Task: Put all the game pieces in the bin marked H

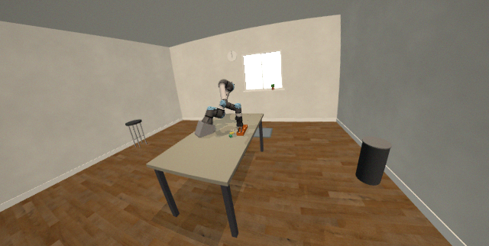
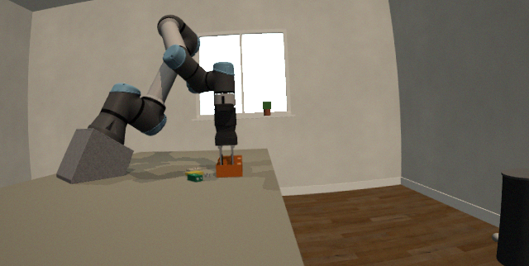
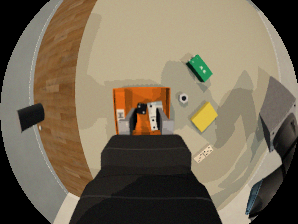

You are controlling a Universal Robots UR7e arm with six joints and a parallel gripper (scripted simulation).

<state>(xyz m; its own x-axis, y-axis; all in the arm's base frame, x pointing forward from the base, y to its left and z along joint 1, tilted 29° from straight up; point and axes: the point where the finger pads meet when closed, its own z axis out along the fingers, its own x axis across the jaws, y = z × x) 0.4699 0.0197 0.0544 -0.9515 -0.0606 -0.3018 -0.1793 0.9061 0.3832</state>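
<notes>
The orange bin (image 1: pixel 243 130) (image 2: pixel 229 169) (image 3: pixel 127 98) stands near the table's right edge. My gripper (image 1: pixel 240 125) (image 2: pixel 226 159) (image 3: pixel 146 114) hangs straight down with its fingertips inside the bin, and the fingers stand open. A small dark piece (image 3: pixel 139 111) and a white piece (image 3: pixel 154 110) lie in the bin between and beside the fingers. I cannot tell whether either touches a finger. On the table beside the bin lie a green block (image 3: pixel 200 67) (image 2: pixel 195 178), a yellow block (image 3: pixel 204 116) (image 2: pixel 193 172), a white domino-like piece (image 3: pixel 204 153) and a small dark ring (image 3: pixel 184 98).
The arm's grey base block (image 2: pixel 92 156) (image 1: pixel 203 128) stands at the table's left side. The table edge (image 2: pixel 276 183) runs close to the right of the bin, with wooden floor beyond. A dark round barrel (image 1: pixel 372 160) stands on the floor and a stool (image 1: pixel 135 131) by the left wall.
</notes>
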